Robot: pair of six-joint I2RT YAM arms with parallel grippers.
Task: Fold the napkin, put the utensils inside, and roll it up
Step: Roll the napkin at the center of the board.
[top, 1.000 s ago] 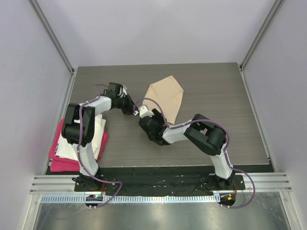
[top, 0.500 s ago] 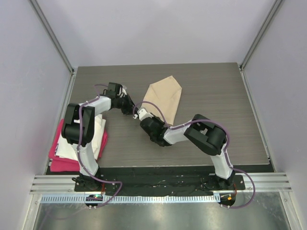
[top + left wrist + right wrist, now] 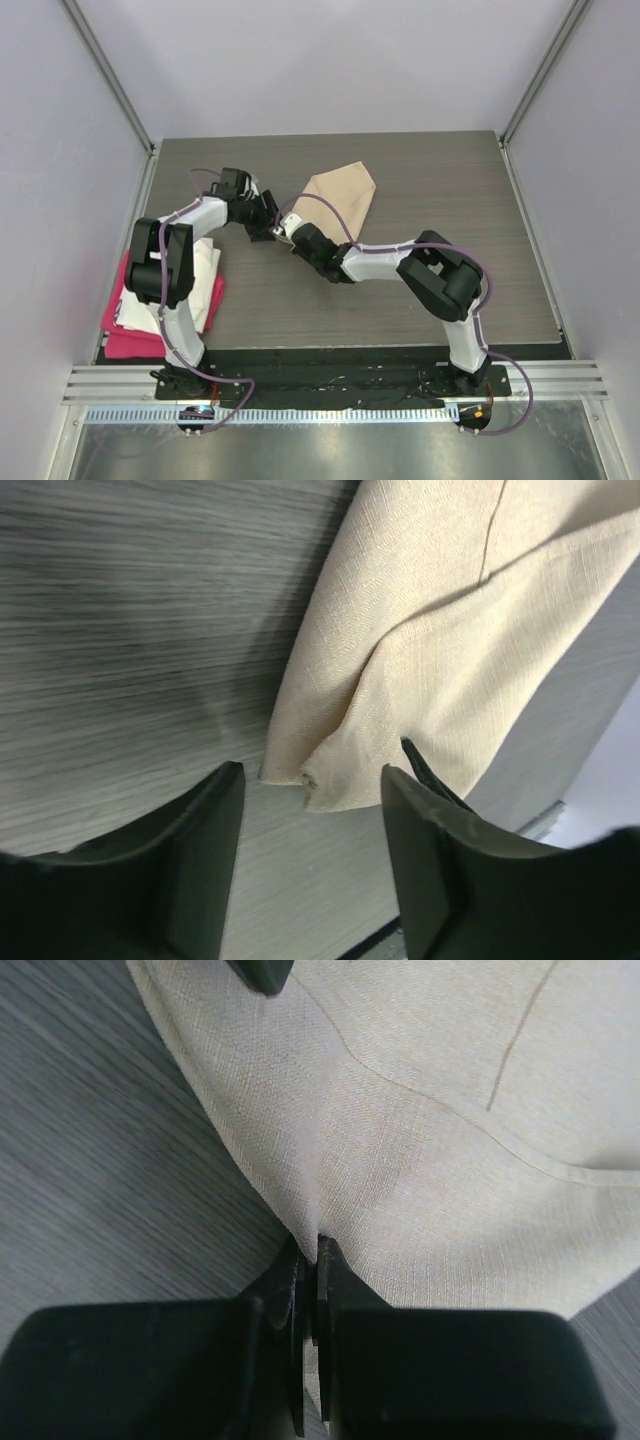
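The beige napkin [image 3: 343,193] lies bunched and partly lifted at the middle back of the dark table. My right gripper [image 3: 310,1248] is shut, pinching the napkin's [image 3: 430,1130] near-left edge between its jaws. My left gripper [image 3: 310,815] is open right beside it, and a corner of the napkin [image 3: 440,620] hangs just ahead of the gap without touching either finger. In the top view the left gripper [image 3: 266,217] and the right gripper [image 3: 289,228] almost meet at the napkin's left corner. The utensils are out of view.
A pink-red cloth [image 3: 125,330] with a white cloth [image 3: 205,275] on top is stacked at the table's left edge, beside the left arm. The table [image 3: 480,240] has grey walls on three sides.
The left gripper has opened and let go of the napkin's corner. The right gripper has shut on the napkin's edge. The napkin has shifted slightly.
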